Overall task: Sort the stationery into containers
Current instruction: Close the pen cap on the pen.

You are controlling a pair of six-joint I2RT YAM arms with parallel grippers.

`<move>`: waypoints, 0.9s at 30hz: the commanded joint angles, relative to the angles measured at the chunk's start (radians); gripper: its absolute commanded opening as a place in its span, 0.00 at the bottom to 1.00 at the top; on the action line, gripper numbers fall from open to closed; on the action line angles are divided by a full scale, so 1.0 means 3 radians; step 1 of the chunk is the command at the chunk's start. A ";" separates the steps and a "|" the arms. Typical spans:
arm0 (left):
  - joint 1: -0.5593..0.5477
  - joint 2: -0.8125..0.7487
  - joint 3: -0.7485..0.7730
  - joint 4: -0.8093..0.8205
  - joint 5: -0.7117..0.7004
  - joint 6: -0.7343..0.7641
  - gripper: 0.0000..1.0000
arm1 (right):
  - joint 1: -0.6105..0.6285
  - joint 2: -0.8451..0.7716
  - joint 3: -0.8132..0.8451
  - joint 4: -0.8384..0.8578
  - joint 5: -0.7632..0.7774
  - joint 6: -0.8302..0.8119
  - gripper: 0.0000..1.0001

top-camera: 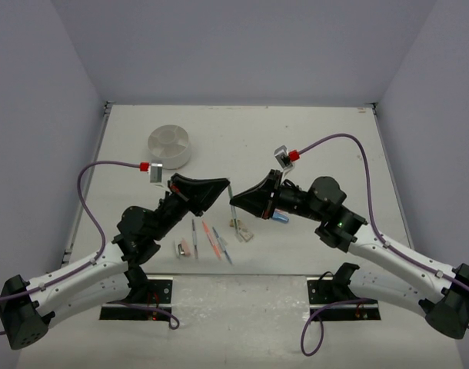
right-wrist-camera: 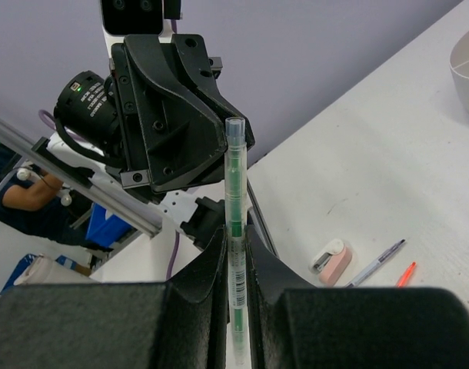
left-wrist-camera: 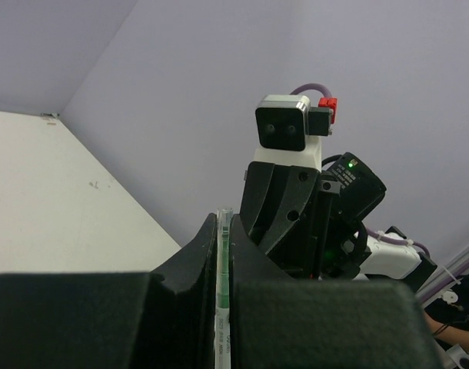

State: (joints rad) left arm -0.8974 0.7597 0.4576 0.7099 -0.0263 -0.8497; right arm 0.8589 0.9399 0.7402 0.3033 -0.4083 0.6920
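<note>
A clear pen with green bands (top-camera: 231,206) stands nearly upright between the two gripper tips above the table. My left gripper (top-camera: 221,187) is shut on it; in the left wrist view the pen (left-wrist-camera: 223,269) sits tight between the black fingers (left-wrist-camera: 190,261). My right gripper (top-camera: 237,201) is shut on the same pen (right-wrist-camera: 234,192), which sticks up past its fingers (right-wrist-camera: 211,265). The round white divided dish (top-camera: 169,146) stands at the far left, and its rim shows in the right wrist view (right-wrist-camera: 467,69).
On the table below lie a grey pen (top-camera: 194,237), an orange pen (top-camera: 211,238), a blue pen (top-camera: 221,244), a pink piece (top-camera: 185,247) and another small piece (top-camera: 244,233). A blue piece (top-camera: 281,218) lies under the right arm.
</note>
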 commanded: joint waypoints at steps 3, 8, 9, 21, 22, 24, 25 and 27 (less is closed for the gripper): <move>-0.0010 0.0014 -0.0036 -0.0061 0.0164 0.0066 0.08 | -0.0005 0.0049 0.0316 0.0220 0.0087 -0.0033 0.00; -0.0010 0.0014 0.0053 -0.0202 0.0129 0.0096 0.40 | 0.0000 0.0078 0.0350 0.0140 -0.0055 -0.0158 0.00; -0.0010 0.0014 0.0055 -0.0232 0.0119 0.0102 0.41 | 0.0001 0.0078 0.0345 0.0139 -0.0065 -0.0159 0.00; -0.0010 0.0045 0.0201 -0.0282 0.0155 0.0149 0.01 | 0.0001 0.0130 0.0319 0.0037 -0.0269 -0.0242 0.00; -0.0010 0.0050 0.0211 -0.0270 0.0174 0.0161 0.00 | 0.0003 0.0142 0.0319 0.0032 -0.0300 -0.0248 0.00; -0.0010 0.0057 0.0223 -0.0250 0.0210 0.0174 0.00 | 0.0006 0.0150 0.0313 0.0023 -0.0341 -0.0258 0.00; -0.0010 0.0059 0.0223 -0.0236 0.0224 0.0176 0.00 | 0.0006 0.0151 0.0309 0.0024 -0.0349 -0.0267 0.01; -0.0010 0.0054 0.0236 -0.0229 0.0250 0.0203 0.00 | 0.0006 0.0156 0.0309 -0.0006 -0.0403 -0.0291 0.12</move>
State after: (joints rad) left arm -0.9016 0.7677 0.4828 0.6361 0.0279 -0.8212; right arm 0.8470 0.9771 0.7979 0.2909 -0.4369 0.6352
